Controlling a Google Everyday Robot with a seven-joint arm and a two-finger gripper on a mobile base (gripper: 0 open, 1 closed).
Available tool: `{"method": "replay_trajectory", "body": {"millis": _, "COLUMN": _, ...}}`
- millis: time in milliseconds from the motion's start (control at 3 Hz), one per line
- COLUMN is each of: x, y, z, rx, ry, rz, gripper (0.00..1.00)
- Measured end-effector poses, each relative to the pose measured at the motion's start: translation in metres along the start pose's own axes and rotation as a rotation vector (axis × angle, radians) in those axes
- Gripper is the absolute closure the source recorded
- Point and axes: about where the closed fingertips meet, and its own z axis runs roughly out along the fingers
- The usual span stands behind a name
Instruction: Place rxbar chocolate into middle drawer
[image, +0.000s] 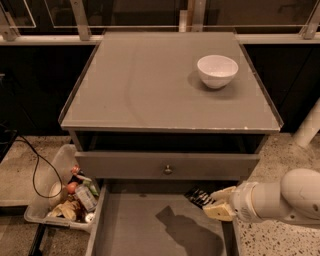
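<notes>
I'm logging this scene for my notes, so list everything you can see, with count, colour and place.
cabinet: one, grey, centre
bowl: one, white, on the cabinet top, right rear
knob drawer: one, grey, just under the top
middle drawer: one, grey, pulled open below
rxbar chocolate: one, black, held over the middle drawer's right side
plastic bin: one, clear, floor left, holding assorted items
cable: one, black, floor left
gripper: one, pale yellow, over the drawer's right edge, gripping the bar
arm: one, white, lower right
</notes>
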Motion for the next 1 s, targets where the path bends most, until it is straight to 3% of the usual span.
{"method": "replay_trajectory", "body": {"millis": 667, "x": 0.051, "y": -0.017, "z": 0.090, "rx": -0.081, "ry": -0.056, "rz": 0.068, "gripper": 1.00}}
{"method": "replay_trajectory", "body": {"millis": 1000, "x": 0.078, "y": -0.021, "z": 0.130, "rx": -0.107, "ry": -0.070, "rz": 0.061, "gripper": 1.00}}
